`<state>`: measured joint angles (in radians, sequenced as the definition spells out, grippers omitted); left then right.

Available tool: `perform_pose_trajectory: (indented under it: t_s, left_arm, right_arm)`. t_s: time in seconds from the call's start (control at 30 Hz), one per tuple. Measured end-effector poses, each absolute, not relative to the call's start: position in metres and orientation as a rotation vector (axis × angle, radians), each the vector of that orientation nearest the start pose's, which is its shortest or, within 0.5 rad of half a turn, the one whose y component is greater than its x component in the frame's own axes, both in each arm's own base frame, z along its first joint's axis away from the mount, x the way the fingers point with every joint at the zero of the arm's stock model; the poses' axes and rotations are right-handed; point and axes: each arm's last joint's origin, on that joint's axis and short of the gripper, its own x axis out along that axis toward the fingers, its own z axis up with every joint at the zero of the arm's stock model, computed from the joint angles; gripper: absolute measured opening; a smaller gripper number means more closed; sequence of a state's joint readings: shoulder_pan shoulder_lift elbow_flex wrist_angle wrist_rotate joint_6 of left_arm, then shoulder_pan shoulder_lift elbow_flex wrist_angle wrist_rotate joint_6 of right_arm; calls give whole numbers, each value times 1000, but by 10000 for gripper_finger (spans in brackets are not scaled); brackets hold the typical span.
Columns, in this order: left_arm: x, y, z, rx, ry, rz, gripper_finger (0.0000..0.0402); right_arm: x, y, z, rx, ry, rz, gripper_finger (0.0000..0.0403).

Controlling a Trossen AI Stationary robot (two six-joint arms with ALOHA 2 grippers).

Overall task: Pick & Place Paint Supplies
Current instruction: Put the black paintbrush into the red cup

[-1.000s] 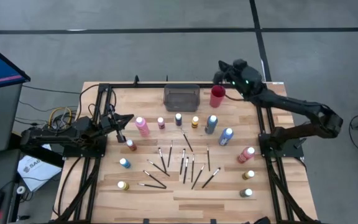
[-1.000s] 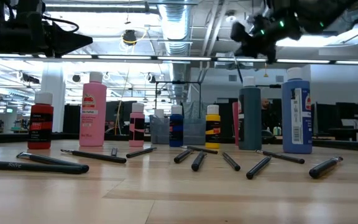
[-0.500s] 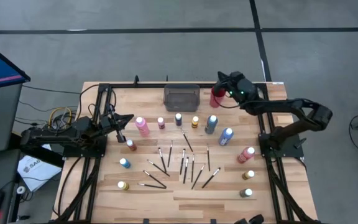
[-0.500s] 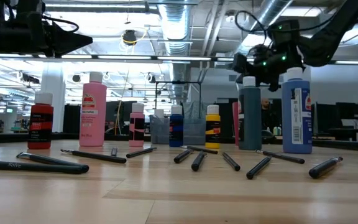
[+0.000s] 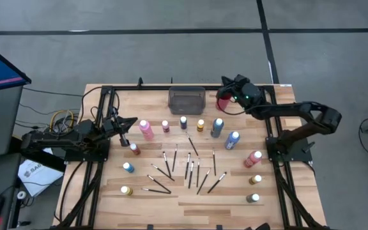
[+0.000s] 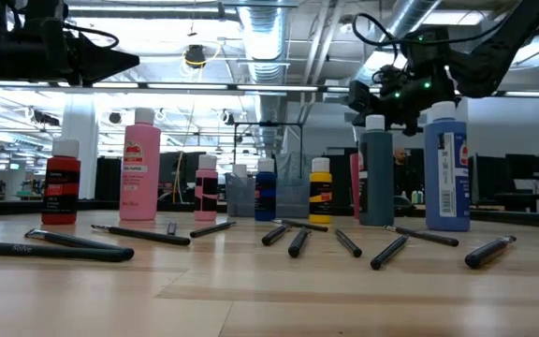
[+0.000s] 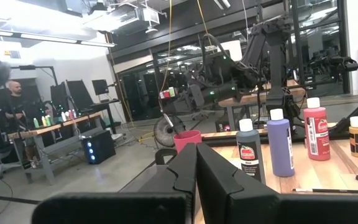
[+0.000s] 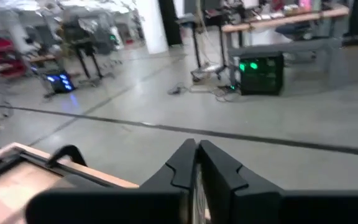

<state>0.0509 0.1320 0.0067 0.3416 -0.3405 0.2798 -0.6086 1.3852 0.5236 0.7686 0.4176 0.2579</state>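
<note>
Grey concrete floor [image 5: 171, 57], ceiling pipes [image 6: 269, 37], workbenches [image 7: 55, 127] behind

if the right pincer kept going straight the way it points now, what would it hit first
Probably nothing on the table. The right pincer, fingers pressed together, hangs over the red cup near the table's far edge and points out past it; its wrist view shows only open floor ahead. Depth is uncertain, but the way looks free.
</note>
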Motion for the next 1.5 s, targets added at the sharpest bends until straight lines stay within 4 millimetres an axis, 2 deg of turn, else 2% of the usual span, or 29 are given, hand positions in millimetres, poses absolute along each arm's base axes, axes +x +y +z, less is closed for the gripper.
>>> perform_pose_trajectory:
  t_s: [0.23,0.4,0.5,0.63,0.8,0.93,1.1,1.3,1.5]
  left_arm:
    - [101,15,188,244,-159,417,3]
    - [101,15,188,244,-160,417,3]
    - [101,15,188,243,-163,417,3]
    - [101,15,188,243,-164,417,3]
    - [101,15,188,243,-164,417,3]
    - [101,15,188,243,-164,417,3]
    - [101,15,188,243,-164,417,3]
    - [101,15,188,243,-163,416,3]
    - [101,15,188,243,-163,416,3]
  right_arm:
    - [207,-157,217,249,-13,-1045,98]
    - [202,-134,263,326,-74,-985,140]
    - [202,-116,292,418,75,-965,147]
    - [206,-90,319,562,326,-959,144]
    - [218,-56,335,762,534,-976,134]
    - [233,-28,325,913,652,-1037,133]
    - [246,8,294,1080,781,-1214,140]
    - [266,51,264,1229,795,-1316,168]
    - [278,84,245,1323,804,-1293,213]
